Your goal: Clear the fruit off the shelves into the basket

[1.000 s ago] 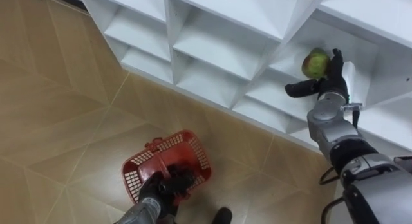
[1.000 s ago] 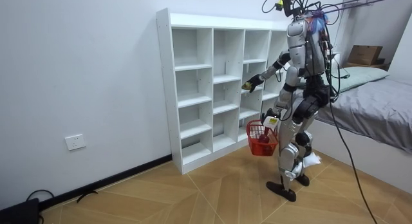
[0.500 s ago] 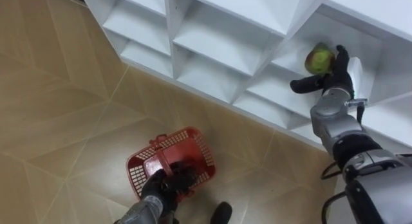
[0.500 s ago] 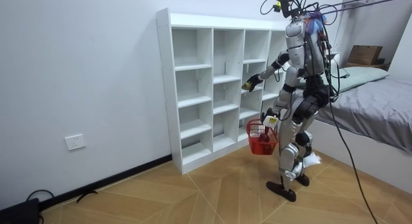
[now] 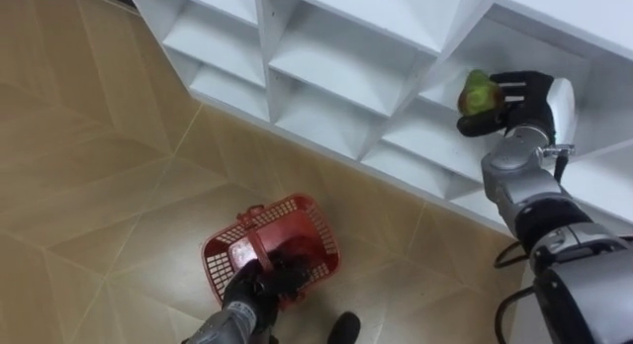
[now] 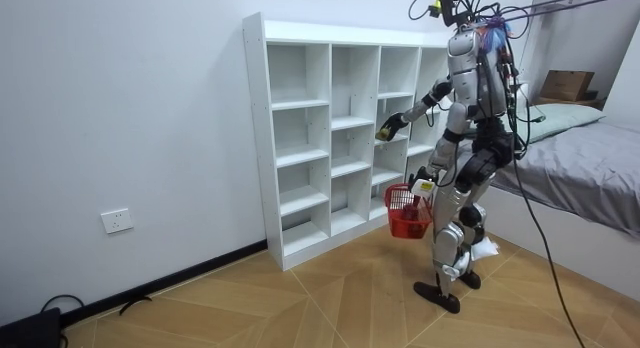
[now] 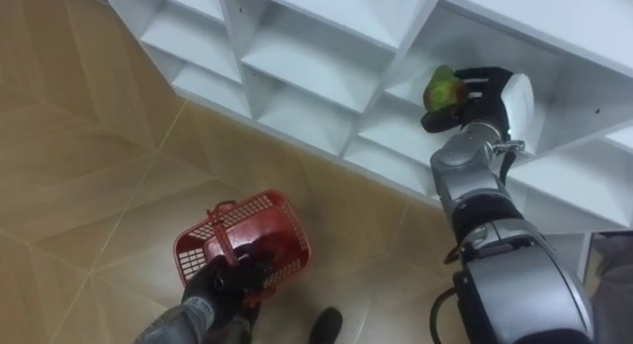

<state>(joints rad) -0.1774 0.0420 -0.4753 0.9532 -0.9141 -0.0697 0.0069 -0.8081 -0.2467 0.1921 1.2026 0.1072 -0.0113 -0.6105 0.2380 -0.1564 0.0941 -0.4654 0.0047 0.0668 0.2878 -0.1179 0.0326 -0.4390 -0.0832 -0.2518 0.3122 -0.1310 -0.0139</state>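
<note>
Soft, even indoor light here, bright on the white wall [image 6: 120,108] and the white closet [image 6: 256,138]. Its compartments shade to grey toward their backs (darkest low down). A mild sheen sits on the wooden floor [image 5: 89,136]; shadows are faint and soft-edged.

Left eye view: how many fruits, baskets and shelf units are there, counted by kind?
Green fruit: 1, gripped in the right hand
Red basket: 1, handle held by the left hand
White shelf unit: 1
Total: 3
</note>
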